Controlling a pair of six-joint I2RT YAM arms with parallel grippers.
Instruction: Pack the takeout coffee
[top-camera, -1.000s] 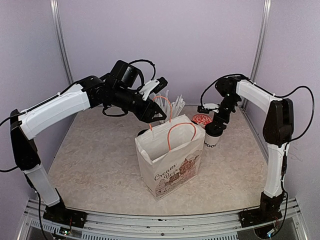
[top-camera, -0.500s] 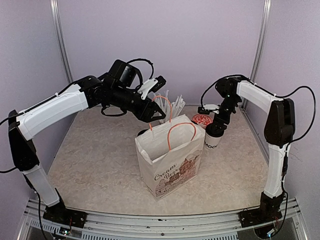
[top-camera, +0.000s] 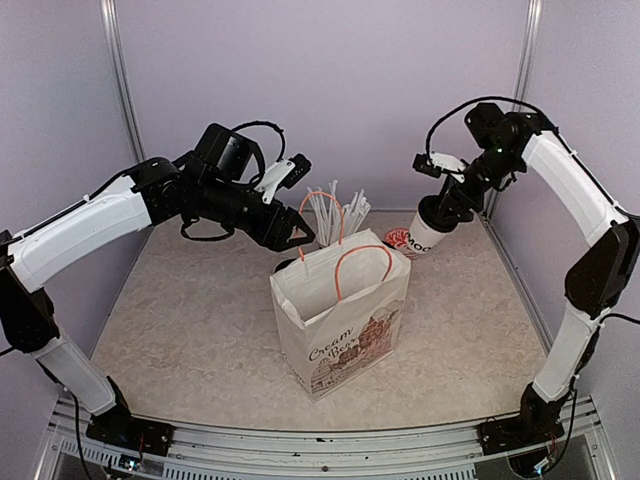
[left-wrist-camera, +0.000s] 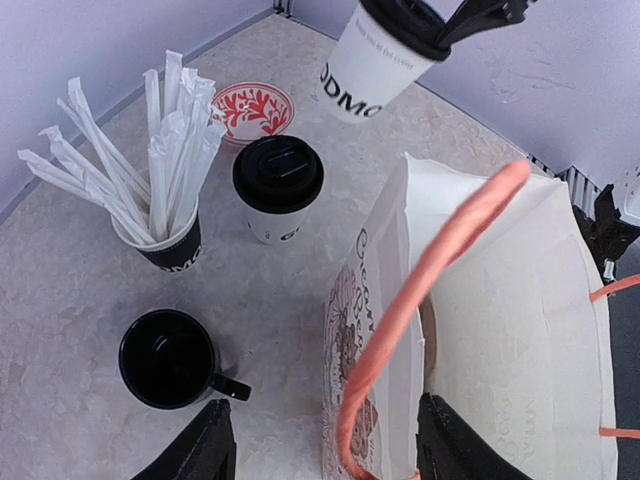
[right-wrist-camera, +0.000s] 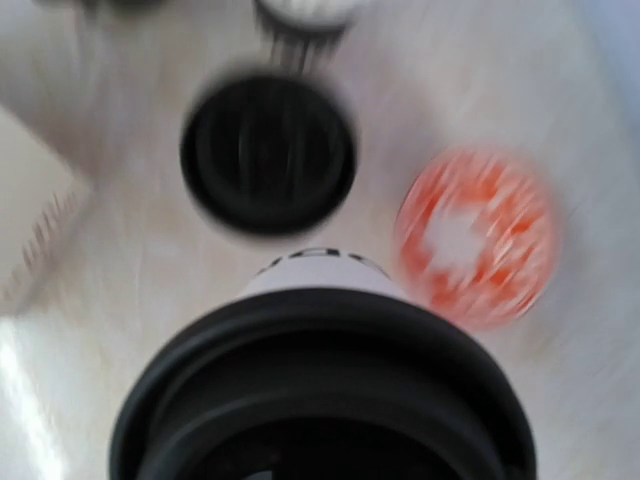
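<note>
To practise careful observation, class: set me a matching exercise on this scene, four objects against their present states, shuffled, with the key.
Objects:
1 cup in right pincer
2 other lidded cup
3 mug
4 paper bag

States:
a standing, mouth open
b tilted, off the table
c open-topped, all black
d upright on the table, capped

Pairs: 1-b, 2-d, 3-c, 4-a

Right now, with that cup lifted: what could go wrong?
The right claw grips the lifted cup at its lid, tilted: the lid may pop off.
The orange handle arches over the mouth of the bag and could snag the cup.
The left claw is open around the bag's handle, so the bag might tip.
</note>
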